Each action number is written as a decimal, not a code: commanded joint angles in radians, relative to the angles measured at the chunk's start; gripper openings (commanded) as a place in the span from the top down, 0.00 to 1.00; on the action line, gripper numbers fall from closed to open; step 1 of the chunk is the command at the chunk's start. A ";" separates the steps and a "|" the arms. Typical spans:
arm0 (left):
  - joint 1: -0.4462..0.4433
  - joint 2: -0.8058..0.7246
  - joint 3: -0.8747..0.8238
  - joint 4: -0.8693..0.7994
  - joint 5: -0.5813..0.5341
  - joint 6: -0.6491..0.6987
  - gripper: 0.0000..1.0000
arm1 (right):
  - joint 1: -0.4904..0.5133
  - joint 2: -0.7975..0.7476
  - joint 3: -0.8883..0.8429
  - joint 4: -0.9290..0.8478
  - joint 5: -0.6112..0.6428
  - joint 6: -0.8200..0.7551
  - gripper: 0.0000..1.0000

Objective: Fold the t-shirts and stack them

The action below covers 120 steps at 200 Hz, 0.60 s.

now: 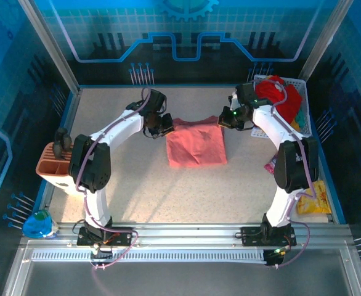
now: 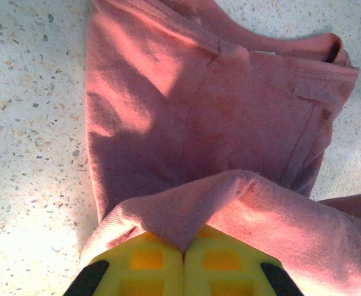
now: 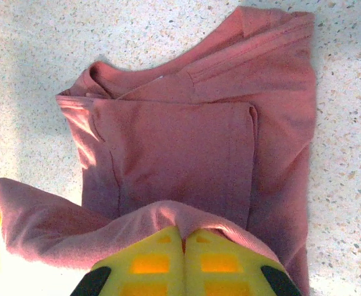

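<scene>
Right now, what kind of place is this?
Likely a robot lab cell, not a home: speckled table walled by blue printed panels, two arms bolted to an aluminium rail, pinching a pink t-shirt.

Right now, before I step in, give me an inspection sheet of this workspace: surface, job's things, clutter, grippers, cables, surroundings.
Surface: speckled table, no spills seen.
Job's things: pink t-shirt partly folded mid-table; red t-shirt heaped in the white basket at the far right, with yellow and green cloth.
Clutter: yellow packet and pinkish packet by the right arm; orange holder at the left edge; blue object at the near left corner.
Grippers: left gripper and right gripper each shut on a pinched fold of the pink t-shirt.
Cables: lilac cable runs along each arm.
Surroundings: blue-lit enclosure walls; metal rail at the near edge.
</scene>
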<state>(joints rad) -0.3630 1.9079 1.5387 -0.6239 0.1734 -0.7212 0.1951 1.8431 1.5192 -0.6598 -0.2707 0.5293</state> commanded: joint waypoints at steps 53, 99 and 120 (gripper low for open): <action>0.047 0.109 0.103 0.076 0.034 0.081 0.62 | -0.033 0.120 0.090 0.019 0.006 -0.018 0.85; 0.128 0.156 0.171 0.045 0.070 0.161 0.39 | -0.058 0.134 0.122 0.026 0.013 -0.008 0.41; 0.131 0.079 0.087 0.079 0.066 0.166 0.39 | -0.050 0.076 0.059 0.063 0.012 -0.012 0.34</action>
<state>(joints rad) -0.2432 2.0720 1.6836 -0.5571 0.2115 -0.5976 0.1432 1.9919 1.6165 -0.6334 -0.2619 0.5228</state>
